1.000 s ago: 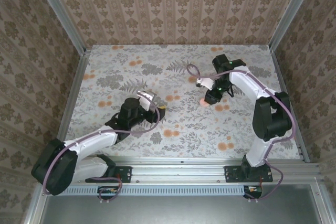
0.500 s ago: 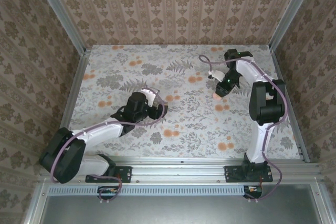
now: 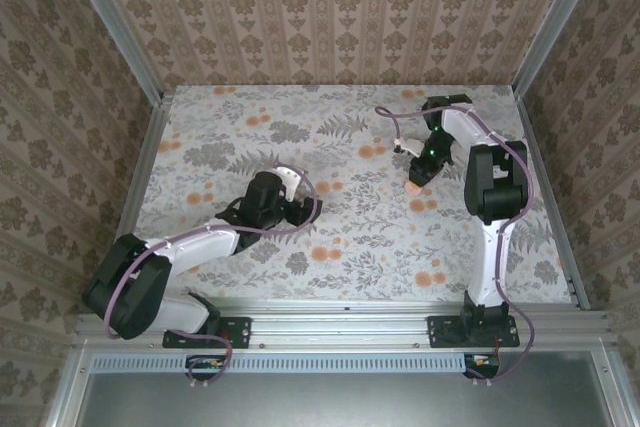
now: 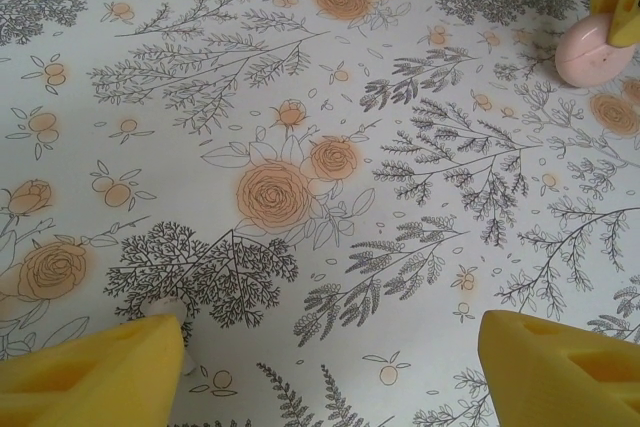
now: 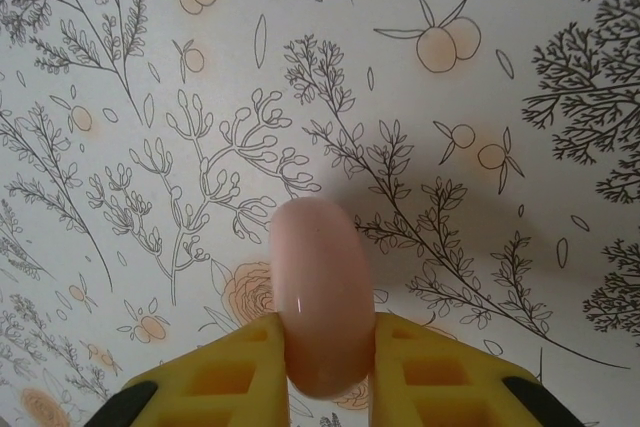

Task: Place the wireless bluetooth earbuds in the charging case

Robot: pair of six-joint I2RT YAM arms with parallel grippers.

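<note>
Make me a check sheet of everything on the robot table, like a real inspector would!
Surface: flower-patterned white table cover, flat.
Job's things: pink rounded plastic charging case, held; small whitish thing beside a left finger, too unclear to name.
Clutter: nothing seen.
Grippers: left tool open, holding nothing; right tool shut on the case.
Cables: purple cables running along both arms.
Surroundings: patterned wallpaper walls, metal frame rails.

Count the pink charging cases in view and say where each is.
1. The pink charging case is pinched in the right claw, toward the table's far right. Another could be hidden.
</note>
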